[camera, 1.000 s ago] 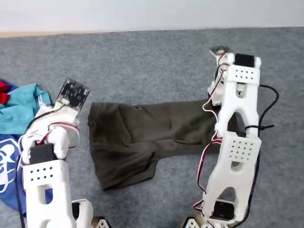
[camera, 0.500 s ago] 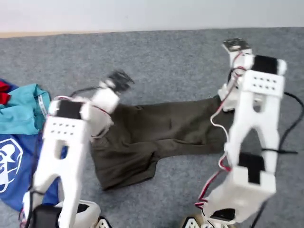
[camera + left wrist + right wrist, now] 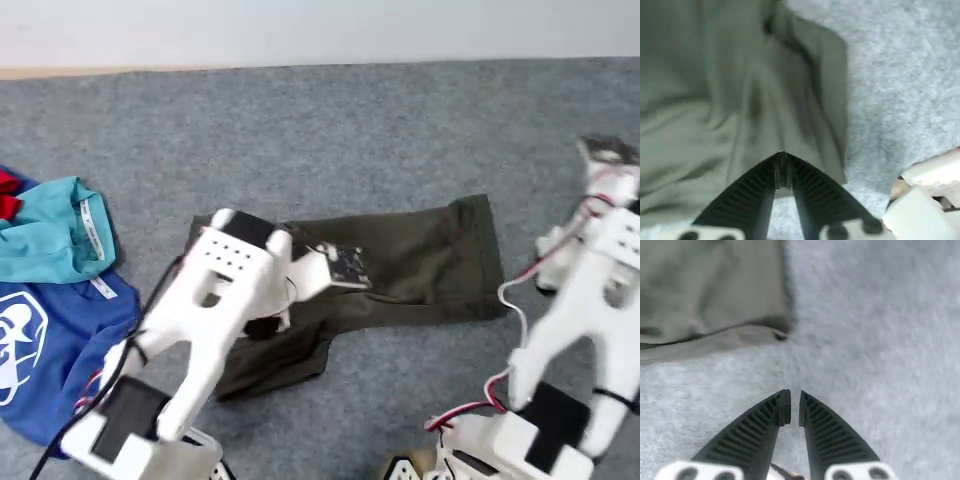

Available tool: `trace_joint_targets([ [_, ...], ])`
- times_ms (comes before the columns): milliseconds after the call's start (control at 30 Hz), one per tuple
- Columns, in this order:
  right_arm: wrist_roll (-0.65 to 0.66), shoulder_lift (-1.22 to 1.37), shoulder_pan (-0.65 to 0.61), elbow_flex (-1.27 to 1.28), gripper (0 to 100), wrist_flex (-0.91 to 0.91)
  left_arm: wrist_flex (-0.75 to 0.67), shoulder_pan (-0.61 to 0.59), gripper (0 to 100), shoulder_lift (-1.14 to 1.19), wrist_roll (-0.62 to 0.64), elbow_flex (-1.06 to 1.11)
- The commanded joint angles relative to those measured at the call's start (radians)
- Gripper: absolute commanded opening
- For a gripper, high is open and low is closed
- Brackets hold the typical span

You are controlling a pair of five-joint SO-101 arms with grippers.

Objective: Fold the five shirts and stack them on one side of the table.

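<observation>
Left gripper [image 3: 782, 167] over olive shirt [image 3: 420, 255], fingers pressed together, nothing visibly pinched. Right gripper [image 3: 791, 407] over gray table [image 3: 870, 315], fingers a sliver apart, empty.

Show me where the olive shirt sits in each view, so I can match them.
High view: olive shirt at the centre.
Left wrist view: olive shirt directly beneath the left gripper.
Right wrist view: olive shirt's corner ahead of the right gripper, not touching.
Shared landmark: the grey table cover.
</observation>
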Motion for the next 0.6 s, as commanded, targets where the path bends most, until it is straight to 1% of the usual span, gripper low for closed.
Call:
trace_joint_targets([
  [0, 0.051, -0.056, 0.116, 0.023, 5.0, -0.027, 0.002, 0.041, 8, 0.071, -0.011, -0.047],
  [100, 0.124, -0.067, 0.188, 0.054, 5.0, -0.044, -0.028, 0.058, 12, 0.144, -0.011, -0.05],
  [300, 0.195, -0.076, 0.302, 0.069, 5.0, -0.048, -0.029, 0.152, 14, 0.238, -0.008, -0.048],
  [367, 0.215, -0.074, 0.32, 0.069, 5.0, -0.048, -0.034, 0.173, 14, 0.253, -0.008, -0.048],
  [467, 0.224, -0.076, 0.337, 0.069, 5.0, -0.048, -0.061, 0.175, 14, 0.269, -0.006, -0.053],
  [567, 0.224, -0.076, 0.34, 0.069, 5.0, -0.048, -0.109, 0.169, 14, 0.295, 0.037, -0.05],
])
